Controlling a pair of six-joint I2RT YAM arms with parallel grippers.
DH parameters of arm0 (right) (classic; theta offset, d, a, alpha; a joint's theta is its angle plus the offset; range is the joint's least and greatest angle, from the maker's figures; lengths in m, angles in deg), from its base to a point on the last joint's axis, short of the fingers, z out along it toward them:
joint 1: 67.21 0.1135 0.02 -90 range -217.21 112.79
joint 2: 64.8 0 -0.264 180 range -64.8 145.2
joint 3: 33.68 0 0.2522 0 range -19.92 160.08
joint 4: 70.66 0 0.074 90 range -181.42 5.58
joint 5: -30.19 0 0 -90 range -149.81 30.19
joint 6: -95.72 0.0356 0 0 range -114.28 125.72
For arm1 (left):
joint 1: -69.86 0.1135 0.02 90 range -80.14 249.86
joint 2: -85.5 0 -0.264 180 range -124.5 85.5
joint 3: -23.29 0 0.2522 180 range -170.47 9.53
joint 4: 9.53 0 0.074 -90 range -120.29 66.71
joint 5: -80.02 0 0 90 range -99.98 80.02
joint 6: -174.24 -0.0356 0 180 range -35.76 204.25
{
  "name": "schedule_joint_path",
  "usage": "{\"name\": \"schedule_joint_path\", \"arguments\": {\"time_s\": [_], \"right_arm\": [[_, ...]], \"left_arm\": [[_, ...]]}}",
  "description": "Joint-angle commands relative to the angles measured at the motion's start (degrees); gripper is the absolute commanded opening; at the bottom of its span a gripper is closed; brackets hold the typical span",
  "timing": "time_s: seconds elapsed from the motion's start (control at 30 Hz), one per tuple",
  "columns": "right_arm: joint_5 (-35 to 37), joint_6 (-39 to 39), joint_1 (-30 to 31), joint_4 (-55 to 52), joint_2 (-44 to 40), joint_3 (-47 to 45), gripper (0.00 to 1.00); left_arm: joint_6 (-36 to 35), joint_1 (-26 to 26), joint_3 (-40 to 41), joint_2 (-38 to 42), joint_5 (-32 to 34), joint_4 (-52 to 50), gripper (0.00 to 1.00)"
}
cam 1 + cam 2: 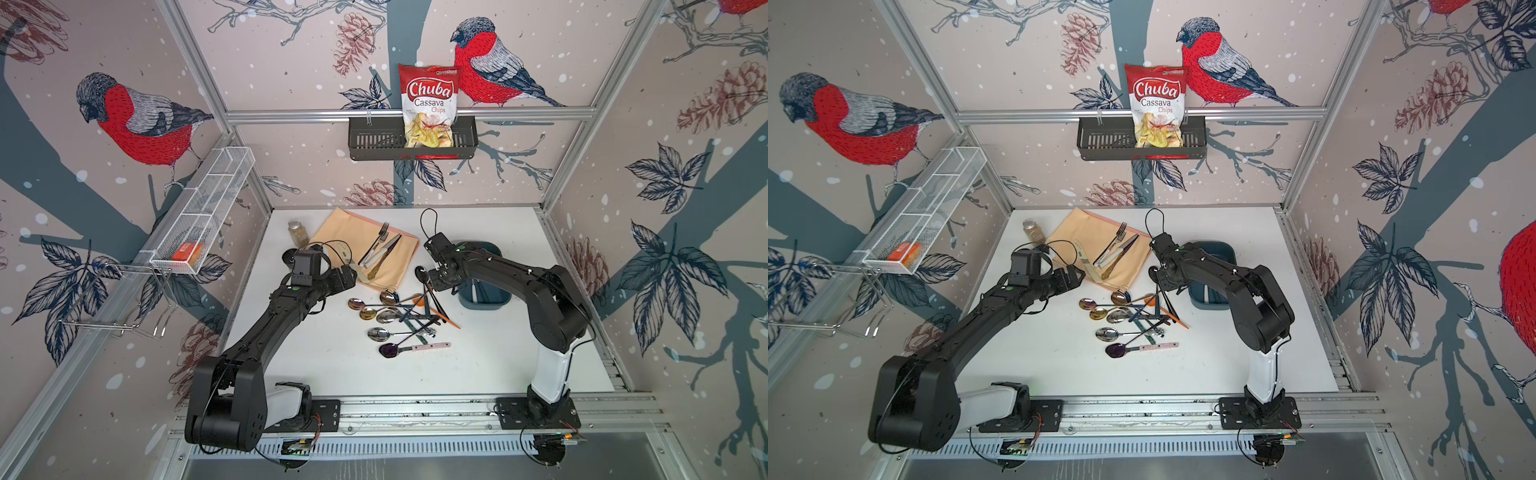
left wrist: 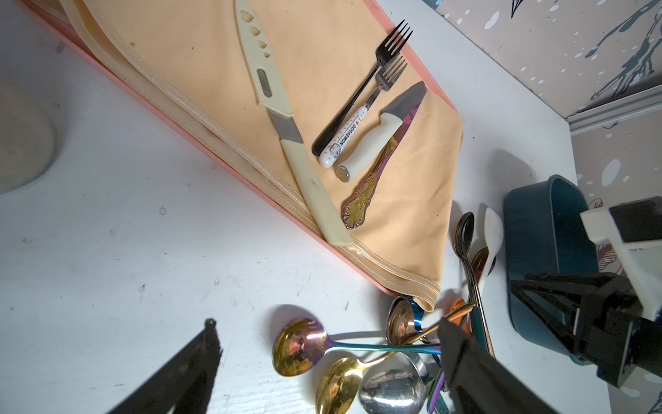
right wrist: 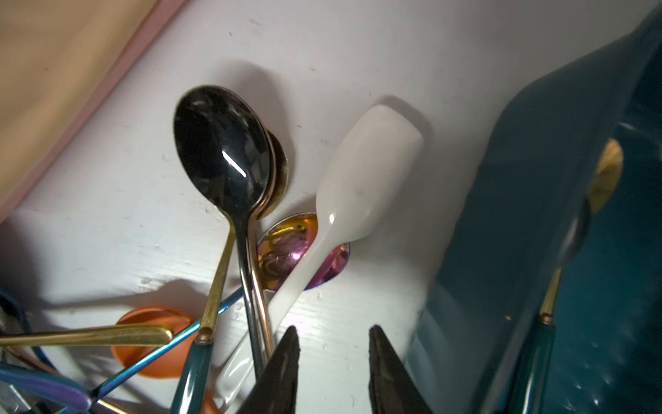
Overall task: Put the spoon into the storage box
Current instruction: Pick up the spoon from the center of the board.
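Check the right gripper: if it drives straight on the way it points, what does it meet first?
Most likely the white spoon: its handle crosses just ahead of the right gripper, whose jaws stand open. It may instead land on bare table beside the box; depth is unclear.

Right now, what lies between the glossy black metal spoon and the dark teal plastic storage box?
A white flat-ended spoon, its handle crossing an iridescent spoon bowl; the right wrist view shows it.

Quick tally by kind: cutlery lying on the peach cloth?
Forks: 2 (black fork, white-handled fork)
Knives: 3 (cream knife, white-handled knife, ornate gold-handled knife)
Total: 5
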Motion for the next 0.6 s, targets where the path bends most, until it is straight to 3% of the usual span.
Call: {"name": "schedule_joint_path", "arguments": {"time_s": [0.0,0.57], "right_arm": [[-1.47,1.84,0.04,2.12,1.23,0.39,0.36],[-3.93,5.57,-0.34,1.64,4.51,0.93,0.38]], "left_arm": [[-0.08,0.08,0.34,0.30,-1.18,1.63,0.96],[-0.19,0.08,0.59,0.45,-0.38,0.84,0.96]]}}
